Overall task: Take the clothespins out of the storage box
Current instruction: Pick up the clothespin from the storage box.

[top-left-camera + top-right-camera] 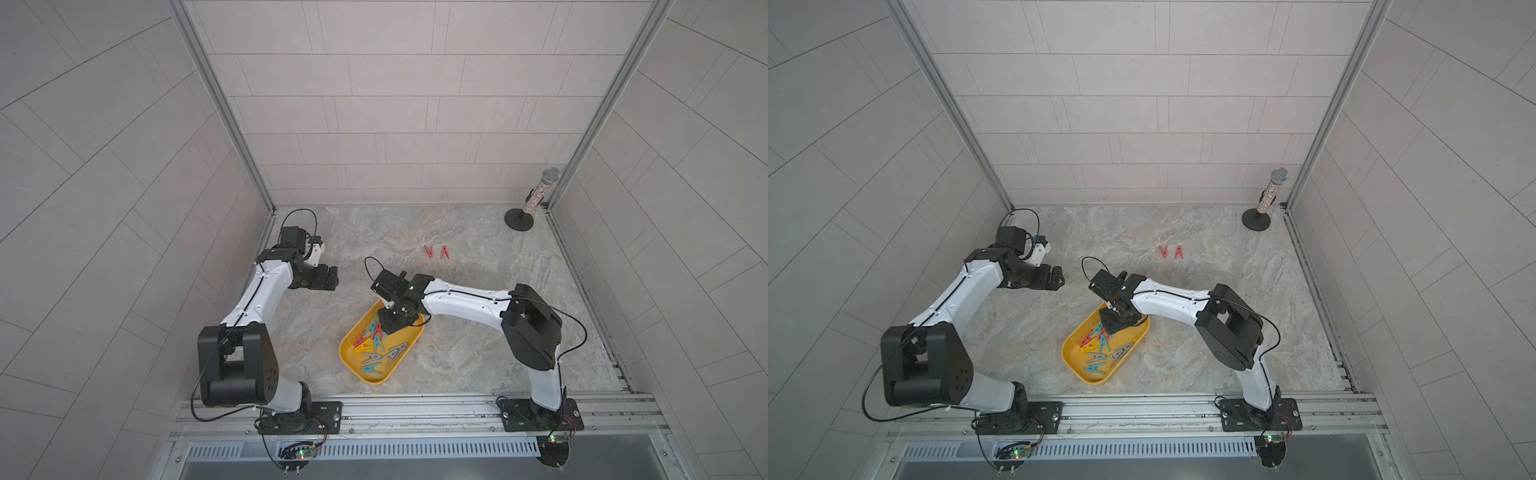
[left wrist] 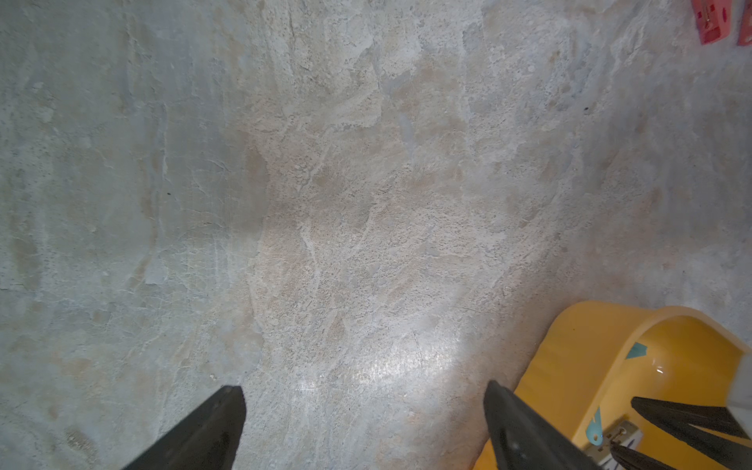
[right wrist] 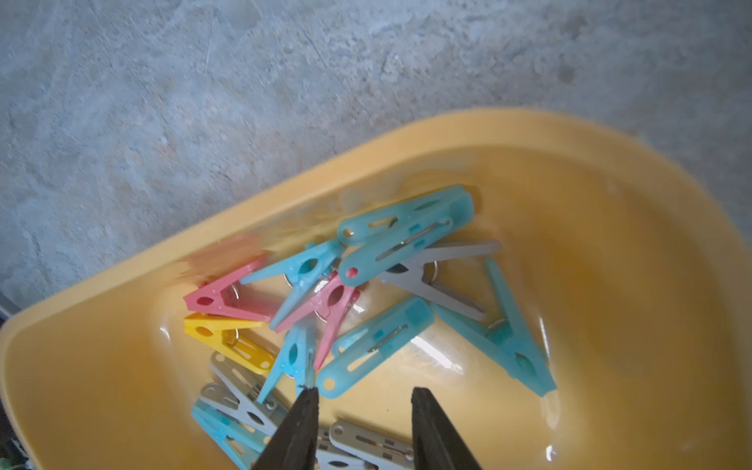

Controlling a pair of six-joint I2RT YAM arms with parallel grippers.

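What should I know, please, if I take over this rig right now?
Left gripper: open and empty, above bare table beside the storage box.
Right gripper: open and empty, low over the pile inside the box.
Done: two red clothespins lie on the table, beyond the box.
Left: the remaining clothespins, red, teal, grey and yellow, are in the box; none is gripped yet.
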